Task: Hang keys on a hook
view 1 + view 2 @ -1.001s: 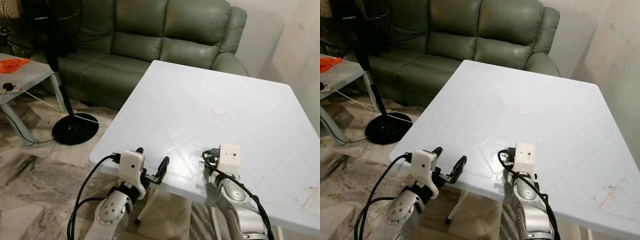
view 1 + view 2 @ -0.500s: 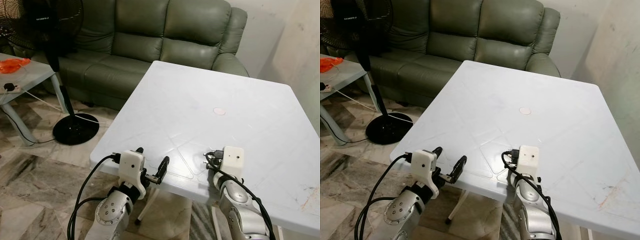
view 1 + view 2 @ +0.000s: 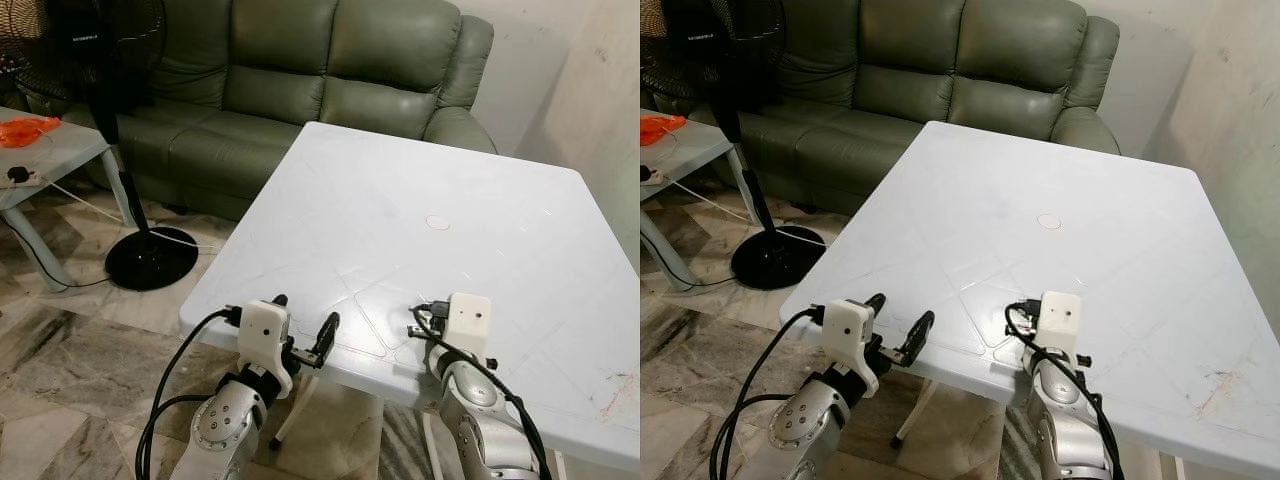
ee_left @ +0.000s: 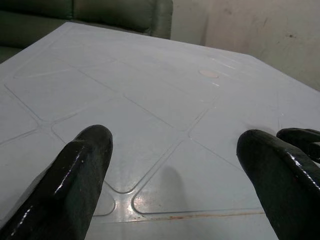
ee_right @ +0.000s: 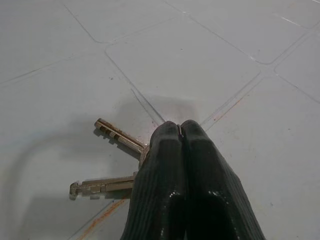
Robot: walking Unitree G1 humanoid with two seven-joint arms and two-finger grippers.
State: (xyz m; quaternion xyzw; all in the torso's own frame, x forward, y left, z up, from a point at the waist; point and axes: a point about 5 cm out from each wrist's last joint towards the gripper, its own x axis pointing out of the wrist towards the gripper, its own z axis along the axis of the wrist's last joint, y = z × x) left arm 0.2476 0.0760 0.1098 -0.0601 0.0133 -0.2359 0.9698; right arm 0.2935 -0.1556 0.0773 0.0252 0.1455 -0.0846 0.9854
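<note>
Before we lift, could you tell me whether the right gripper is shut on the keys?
Shut: the right gripper's fingers meet, with the keys poking out beneath.

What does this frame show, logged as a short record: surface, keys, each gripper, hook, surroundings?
surface: white plastic table
keys: two keys fanned out under the right gripper's fingertips, over the tabletop
right gripper: right gripper shut on the keys, over the table's near edge
left gripper: left gripper open, at the near left edge, holding nothing
hook: none identifiable
surroundings: green sofa, standing fan, side table
</note>
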